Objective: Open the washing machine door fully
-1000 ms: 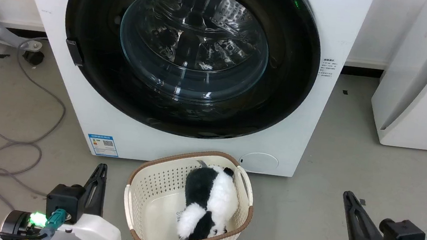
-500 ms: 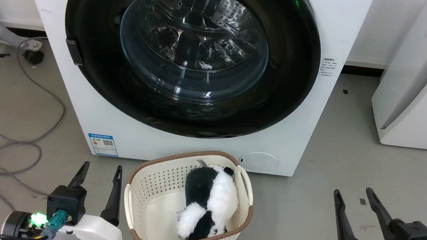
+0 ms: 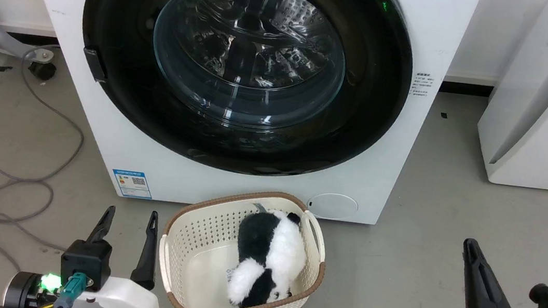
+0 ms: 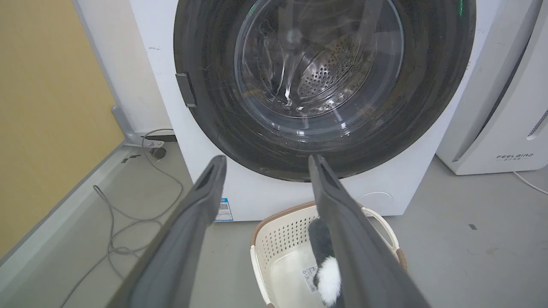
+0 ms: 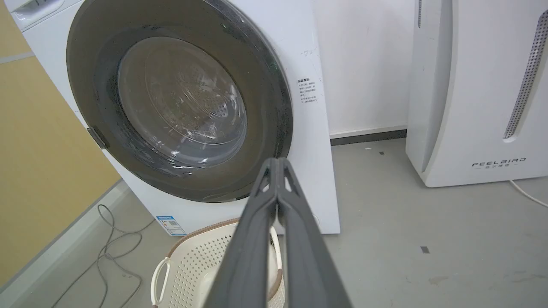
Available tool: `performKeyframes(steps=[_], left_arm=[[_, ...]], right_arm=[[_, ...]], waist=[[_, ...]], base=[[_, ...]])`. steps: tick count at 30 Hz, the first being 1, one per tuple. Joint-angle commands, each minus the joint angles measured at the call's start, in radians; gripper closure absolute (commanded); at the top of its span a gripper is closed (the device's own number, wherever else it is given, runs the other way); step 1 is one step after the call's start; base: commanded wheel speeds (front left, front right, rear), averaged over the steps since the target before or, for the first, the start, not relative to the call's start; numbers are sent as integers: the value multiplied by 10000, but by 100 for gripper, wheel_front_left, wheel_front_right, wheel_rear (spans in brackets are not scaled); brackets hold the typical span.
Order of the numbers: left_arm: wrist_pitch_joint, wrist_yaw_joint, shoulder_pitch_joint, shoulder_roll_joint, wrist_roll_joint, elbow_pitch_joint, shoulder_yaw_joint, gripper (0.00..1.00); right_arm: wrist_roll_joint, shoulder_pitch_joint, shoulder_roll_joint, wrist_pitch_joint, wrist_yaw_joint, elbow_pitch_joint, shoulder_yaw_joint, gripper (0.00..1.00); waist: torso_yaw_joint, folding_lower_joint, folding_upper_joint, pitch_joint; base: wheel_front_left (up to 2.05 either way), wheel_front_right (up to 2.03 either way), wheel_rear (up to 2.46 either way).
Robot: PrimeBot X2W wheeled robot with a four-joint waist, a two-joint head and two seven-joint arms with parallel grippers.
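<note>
Left tool [image 3: 132, 214], near left, fingers spread wide and empty; right tool [image 3: 469, 246], near right, pinched together on nothing. Between them a cream basket [image 3: 187, 240] holding a plush panda [image 3: 266, 263]. Just beyond, the washing machine door [image 3: 245, 67] sits closed flush on the washing machine [image 3: 385, 188].

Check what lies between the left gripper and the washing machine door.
Head view: bare floor, then the white front of the washing machine; the basket sits beside the left gripper.
</note>
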Motion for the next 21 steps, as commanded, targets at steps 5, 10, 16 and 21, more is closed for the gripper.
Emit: performKeyframes(steps=[5,10,16,21], left_arm=[[-186,85,-229,3,-53,34,-11,0],[-290,135,-346,3,-52,22,-24,0],[-416,199,-532,3,-56,-20,-39,0],[-520,233,-739,3,-38,-72,-40,0]], right_arm=[[1353,-551,6,-169,3,344,-75,100],[2373,-1125,-68,-77,4,845,-379,100],[3458,-2030,-387,49,4,1642,-715,100],[4219,-2947,-662,132,4,2326,-781,100]], waist=[[17,1,0,102],[58,1,0,257],[134,1,0,525],[201,1,0,840]], base=[[0,0,0],[0,0,0],[0,0,0],[0,0,0]])
